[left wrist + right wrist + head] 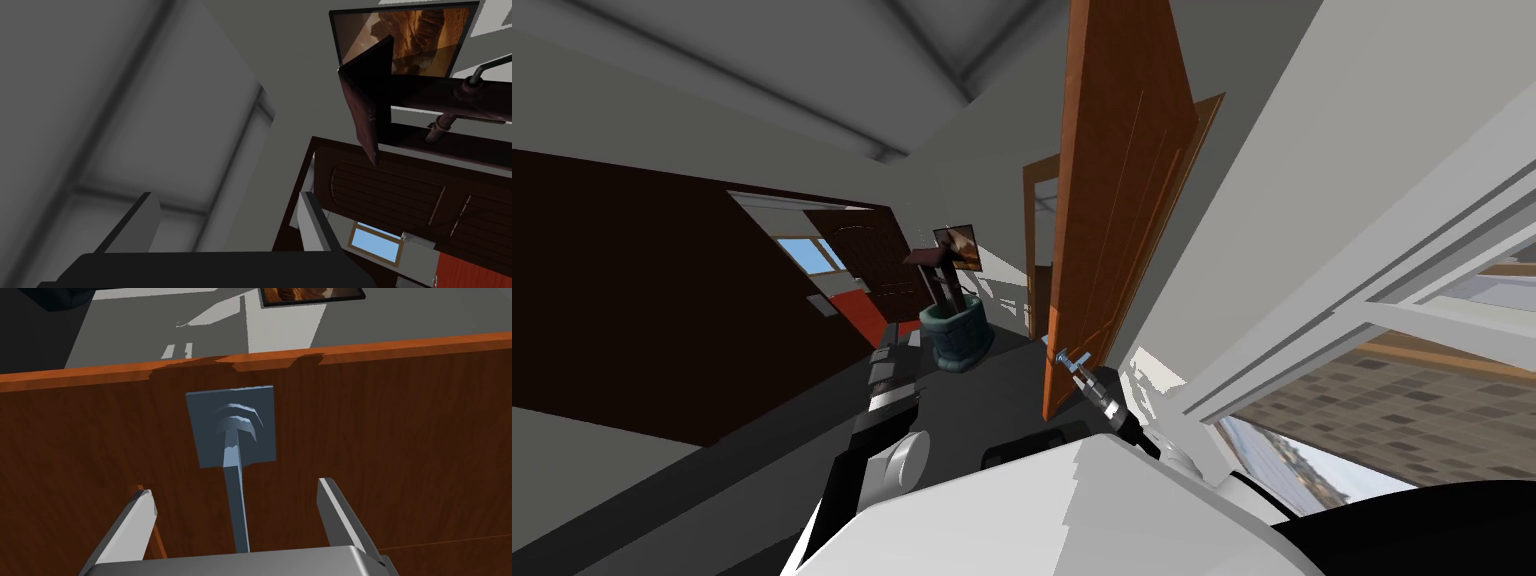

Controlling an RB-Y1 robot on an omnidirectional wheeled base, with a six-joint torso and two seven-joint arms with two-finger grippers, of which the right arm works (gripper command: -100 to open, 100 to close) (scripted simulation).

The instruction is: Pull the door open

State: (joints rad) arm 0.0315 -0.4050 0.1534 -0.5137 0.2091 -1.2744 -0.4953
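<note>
The right gripper (234, 487) is found spread astride the grey lever handle (236, 455) of the brown door (400, 438). The lever's long axis runs between the fingers, ungripped. The left gripper (226, 196), also spread, lies farther off.

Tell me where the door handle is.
Right wrist view: the door handle sits on the brown door, its lever between the open fingers of the right gripper.
</note>
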